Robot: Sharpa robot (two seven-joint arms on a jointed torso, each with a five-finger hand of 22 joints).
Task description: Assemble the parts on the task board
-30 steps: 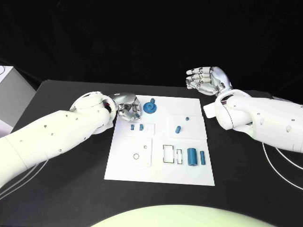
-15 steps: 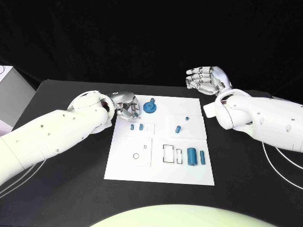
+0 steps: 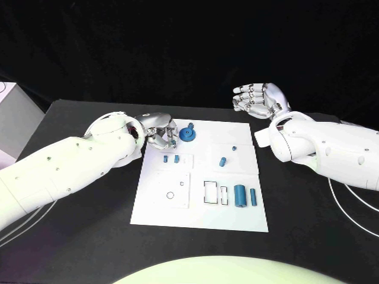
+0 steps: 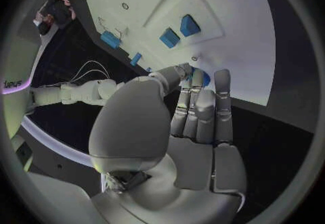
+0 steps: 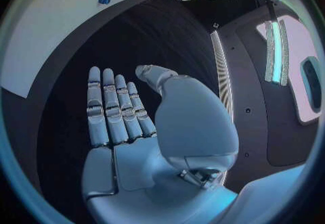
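Black desk [image 3: 87,236] under my rig carries the white rectangular task board [image 3: 198,210], small blue plastic parts [image 3: 240,195] lying on it. My left hand [image 3: 160,132] hovers with a small part by the board's far-left corner beside a round blue gear [image 3: 188,134], fingers partly closed. My right hand [image 3: 259,99] hangs empty past the far-right corner, fingers spread.

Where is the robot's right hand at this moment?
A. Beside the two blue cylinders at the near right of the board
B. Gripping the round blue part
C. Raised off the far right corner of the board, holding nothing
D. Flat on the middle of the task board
C: the right hand is up beyond the task board's far right corner, with nothing in it.
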